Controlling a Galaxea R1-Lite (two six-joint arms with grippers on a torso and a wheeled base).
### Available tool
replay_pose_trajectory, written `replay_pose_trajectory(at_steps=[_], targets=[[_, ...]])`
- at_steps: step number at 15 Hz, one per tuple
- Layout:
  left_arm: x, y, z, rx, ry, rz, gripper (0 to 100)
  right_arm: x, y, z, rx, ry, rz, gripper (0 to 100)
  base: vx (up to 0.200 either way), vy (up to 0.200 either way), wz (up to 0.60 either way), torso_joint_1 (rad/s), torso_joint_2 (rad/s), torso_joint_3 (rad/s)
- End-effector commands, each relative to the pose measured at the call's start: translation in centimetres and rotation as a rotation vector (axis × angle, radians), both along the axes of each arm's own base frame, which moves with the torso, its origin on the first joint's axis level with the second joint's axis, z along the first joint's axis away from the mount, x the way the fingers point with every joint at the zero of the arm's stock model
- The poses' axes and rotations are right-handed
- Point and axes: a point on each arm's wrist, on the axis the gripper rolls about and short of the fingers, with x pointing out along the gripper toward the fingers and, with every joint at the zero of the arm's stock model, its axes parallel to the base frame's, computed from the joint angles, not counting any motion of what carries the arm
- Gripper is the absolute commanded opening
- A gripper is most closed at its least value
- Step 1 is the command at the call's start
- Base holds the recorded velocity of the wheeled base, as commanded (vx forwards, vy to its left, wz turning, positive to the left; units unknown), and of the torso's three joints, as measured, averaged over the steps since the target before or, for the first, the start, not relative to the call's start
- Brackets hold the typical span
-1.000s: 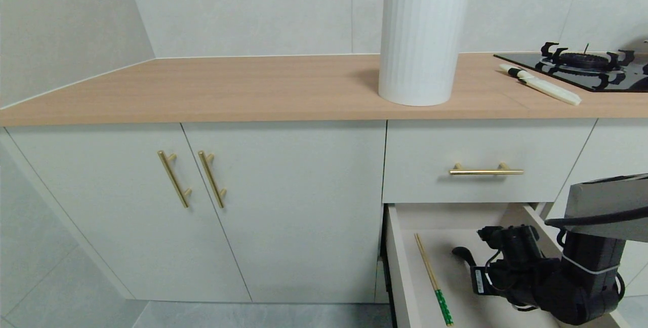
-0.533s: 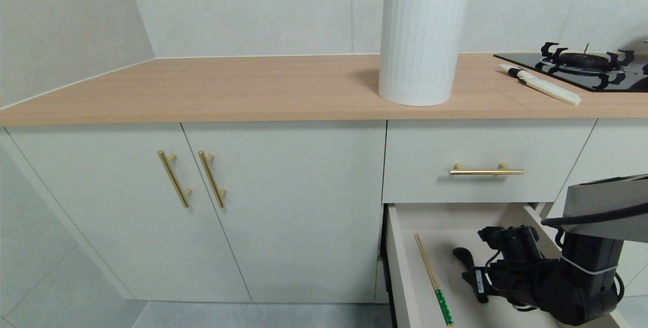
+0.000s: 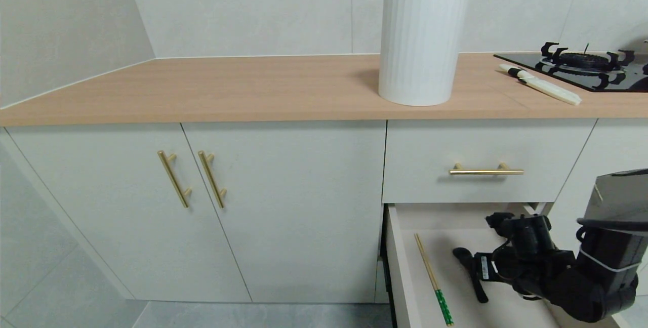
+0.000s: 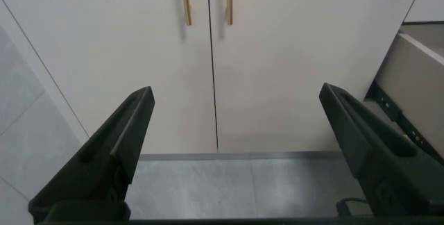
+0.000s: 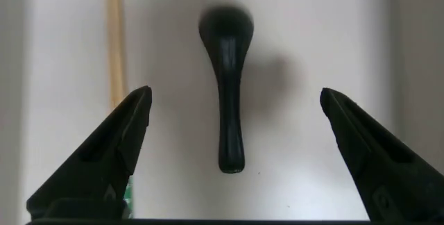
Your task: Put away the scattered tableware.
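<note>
Right wrist view: the right hand (image 5: 234, 96) hangs over the open drawer (image 3: 397, 267), fingers spread wide and grasping nothing.
Spoon: a black spoon (image 5: 229, 135) lies flat on the drawer floor, free, in line with the gap between those fingers.
Long axis: it runs front to back in the drawer, bowl toward the back, roughly parallel to the chopsticks (image 3: 430, 272) lying beside it and apart from it.
Left hand: the left hand (image 4: 234, 93) is released too, low before the cabinet doors (image 4: 277, 58), above the floor.
What is left: a pale knife (image 3: 539, 84) rests on the worktop (image 3: 228, 85), well above the right hand, slanting away from the hob (image 3: 582, 67).
Nearer arm: the right, by my judgement; it would have to rise out of the drawer first.
Surface: a wooden worktop with a tall white ribbed container (image 3: 422, 42) standing on it.
Room: pale tiled walls, grey floor.
</note>
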Motion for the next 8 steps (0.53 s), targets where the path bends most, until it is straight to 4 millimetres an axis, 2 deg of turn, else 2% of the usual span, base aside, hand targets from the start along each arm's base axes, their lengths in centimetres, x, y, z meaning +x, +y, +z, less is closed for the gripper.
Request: replay_pose_trajectory(at_steps=[1,5,8], targets=[[0.0,0.0,0.0,-0.001,0.002,0.0,100,-1.3,-0.3,5.6,0.019,-0.135,0.011,100,0.0,0.0,0.0,0.0,0.0,0.0],[0.0,0.0,0.0,-0.001,0.0,0.0,100,-4.6,-0.8,12.5,0.077,-0.201,0.072,100,0.0,0.0,0.0,0.0,0.0,0.0],[0.0,0.0,0.0,-0.001,0.002,0.0,100,-7.5,-1.2,15.6,0.119,-0.151,0.153,100,0.0,0.0,0.0,0.0,0.0,0.0]])
